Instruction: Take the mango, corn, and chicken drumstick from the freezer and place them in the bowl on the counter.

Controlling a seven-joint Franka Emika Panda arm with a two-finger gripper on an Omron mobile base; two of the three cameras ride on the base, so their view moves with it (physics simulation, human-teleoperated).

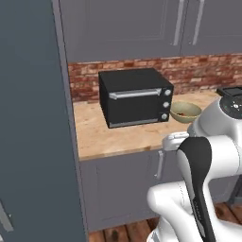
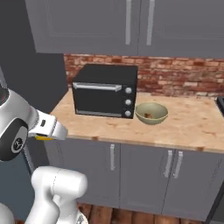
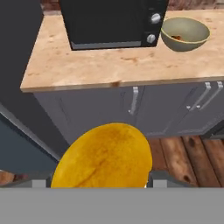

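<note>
The mango [image 3: 103,157], a smooth, rounded yellow-orange lump with faint darker mottling, fills the lower middle of the hand view, clamped between the jaws of the gripper [image 3: 99,183], whose tips flank it at the bottom edge. In the right base view a sliver of yellow shows under the hand at the left of the frame, just off the front edge of the counter [image 3: 87,65]. The bowl [image 3: 185,33] sits at the upper right of the hand view, a shallow dull-olive dish with a paler rim and a small brown piece inside, probably the chicken drumstick [image 3: 176,38]. It stands just beside the boxy black toaster oven [image 3: 111,22]. To do this carry well, I would lift the fruit clear of the counter's edge, swing past the oven's front corner, and release low over the bowl's centre so the round fruit cannot roll off the wood-grain top.
</note>
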